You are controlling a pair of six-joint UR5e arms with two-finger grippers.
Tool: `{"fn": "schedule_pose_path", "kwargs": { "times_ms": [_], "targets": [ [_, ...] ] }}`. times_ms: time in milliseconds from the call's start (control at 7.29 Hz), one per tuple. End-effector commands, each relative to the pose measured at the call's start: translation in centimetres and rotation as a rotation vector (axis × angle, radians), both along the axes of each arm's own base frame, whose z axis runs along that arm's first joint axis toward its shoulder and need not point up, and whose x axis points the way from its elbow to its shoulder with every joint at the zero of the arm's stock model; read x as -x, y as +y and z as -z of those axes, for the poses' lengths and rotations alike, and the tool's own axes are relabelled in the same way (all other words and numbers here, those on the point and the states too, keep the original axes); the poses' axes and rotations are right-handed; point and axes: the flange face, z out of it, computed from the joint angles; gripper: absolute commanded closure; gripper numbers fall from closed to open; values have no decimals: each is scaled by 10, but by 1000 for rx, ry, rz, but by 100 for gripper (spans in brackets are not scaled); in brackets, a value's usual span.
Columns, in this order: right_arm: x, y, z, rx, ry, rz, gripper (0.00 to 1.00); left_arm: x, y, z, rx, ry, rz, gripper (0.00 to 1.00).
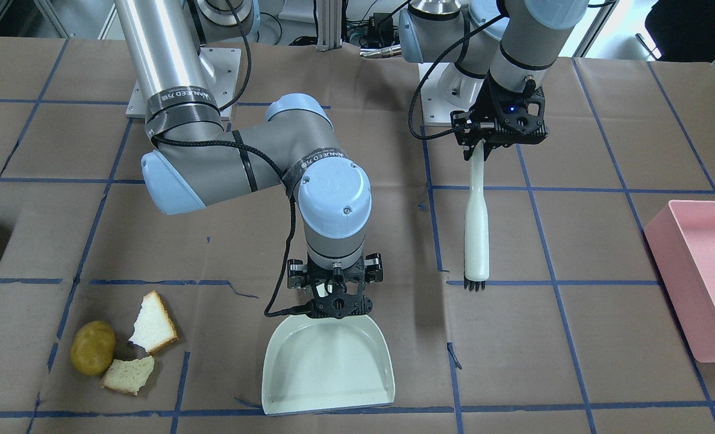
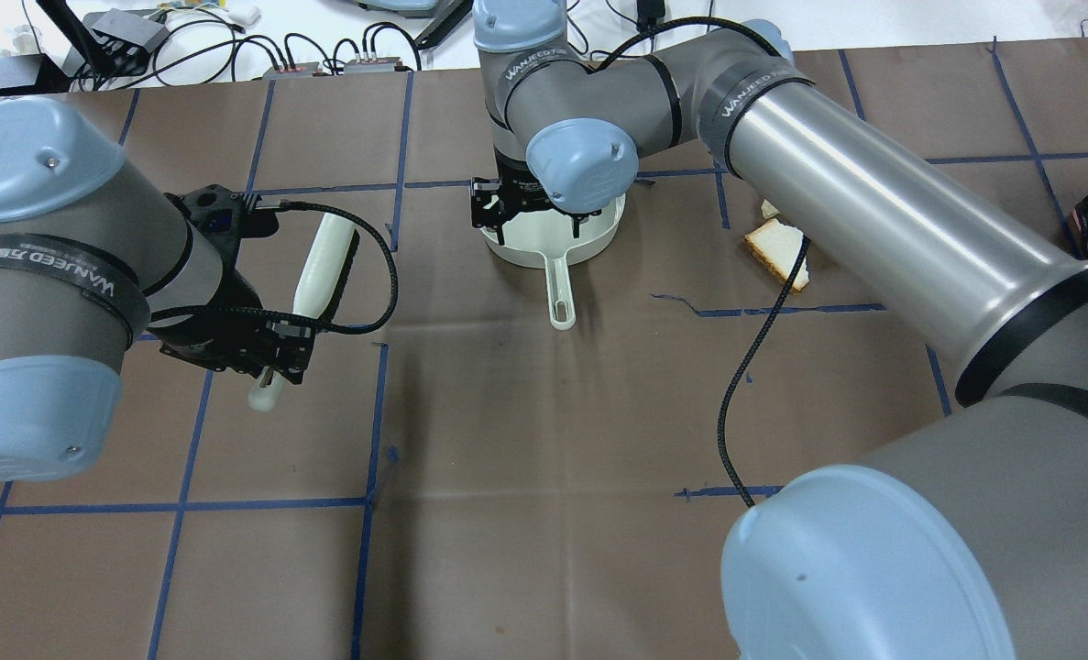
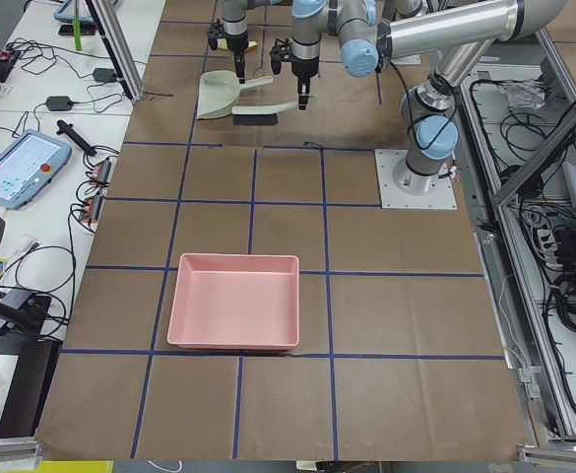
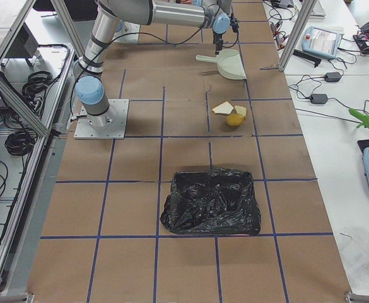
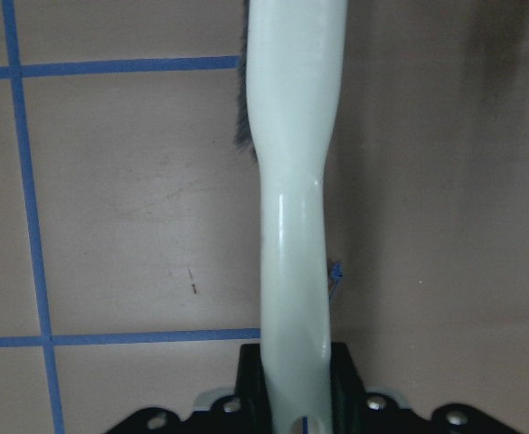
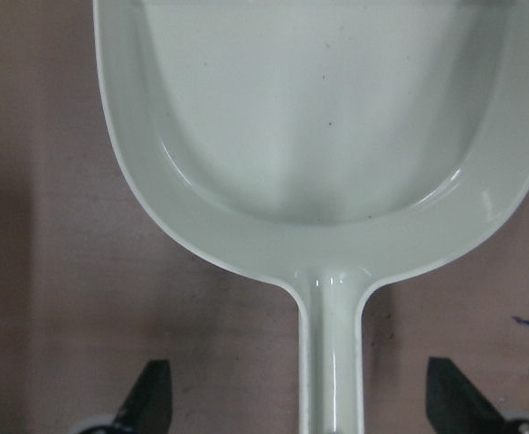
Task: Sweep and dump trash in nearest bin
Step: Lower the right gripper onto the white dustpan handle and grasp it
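The trash lies together on the brown paper: a yellow-brown potato (image 1: 93,348) and two torn bread pieces (image 1: 154,322) (image 1: 128,375), also in the exterior right view (image 4: 235,119). My right gripper (image 1: 336,301) is open, its fingers (image 6: 153,398) wide apart either side of the handle of the white dustpan (image 1: 327,367), which lies flat to the right of the trash. My left gripper (image 1: 480,141) is shut on the handle of a white brush (image 1: 476,223) with dark bristles, held high over the table, apart from the dustpan.
A pink bin (image 1: 700,277) stands at the table end on my left. A bin lined with a black bag (image 4: 210,202) stands at the end on my right, beyond the trash. Blue tape lines cross the paper.
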Motion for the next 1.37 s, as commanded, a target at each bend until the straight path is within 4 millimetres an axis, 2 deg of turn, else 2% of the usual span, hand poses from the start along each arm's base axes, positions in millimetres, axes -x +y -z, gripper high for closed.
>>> {"fn": "schedule_pose_path", "kwargs": {
  "times_ms": [0, 137, 412, 686, 1235],
  "targets": [
    [9, -4, 14, -14, 7, 8, 0, 1, -4, 2, 0, 10, -14, 99],
    [12, 2, 27, -37, 14, 11, 0, -1, -6, 6, -7, 10, -17, 99],
    [16, 0, 44, -24, 8, 35, 0, -1, -5, 11, -27, 12, -19, 99],
    [20, 4, 53, -46, 16, 72, 0, -1, -2, 15, -36, 12, -19, 99],
    [20, 7, 54, -62, 11, 106, 0, 0, 4, 18, -41, 12, -17, 99]
  ]
}}
